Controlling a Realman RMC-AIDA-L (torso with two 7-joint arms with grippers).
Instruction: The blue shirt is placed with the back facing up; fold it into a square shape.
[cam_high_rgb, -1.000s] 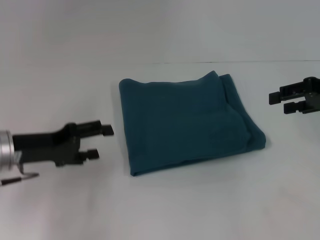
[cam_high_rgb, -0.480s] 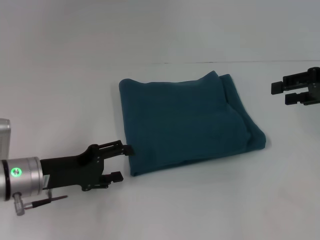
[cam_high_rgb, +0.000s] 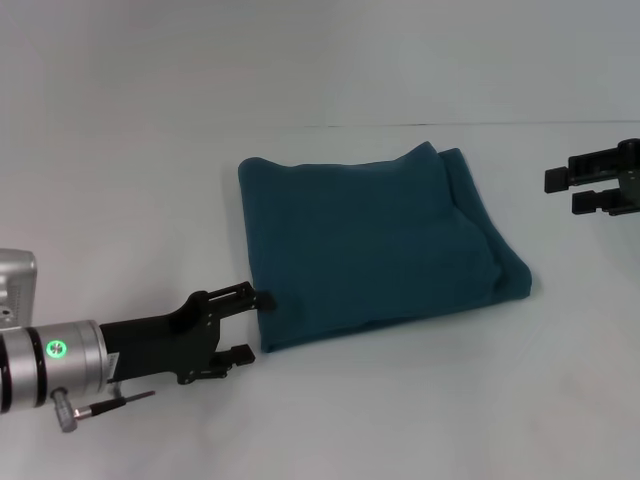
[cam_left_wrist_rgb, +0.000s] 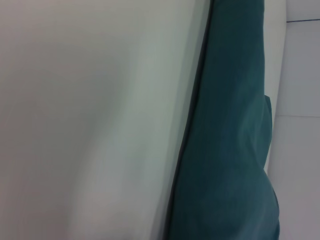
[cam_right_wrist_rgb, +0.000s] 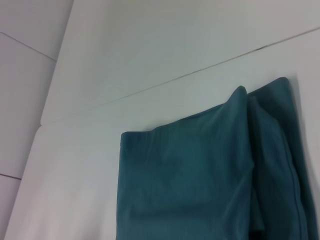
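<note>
The blue shirt (cam_high_rgb: 375, 245) is seen folded into a rough square mid-bench (cam_high_rgb: 150, 200). The left gripper (cam_high_rgb: 250, 325) is held at its near-left corner, jaws spread. The right gripper (cam_high_rgb: 565, 190) is held apart near the bench's right edge, jaws spread.

Blue shirt (cam_high_rgb: 375, 245) (cam_left_wrist_rgb: 227, 145) (cam_right_wrist_rgb: 200, 175): dark teal, soft cotton, folded into a roughly square, slightly skewed bundle, flat on the white table near the middle of the head view. Plain side up, no lettering showing; left and near edges straight and crisp, right side softer, with a rounded fold and a layered ridge running from the far corner toward the near right corner. Far edge slightly uneven, with a small peak beside a second, offset layer.
</note>
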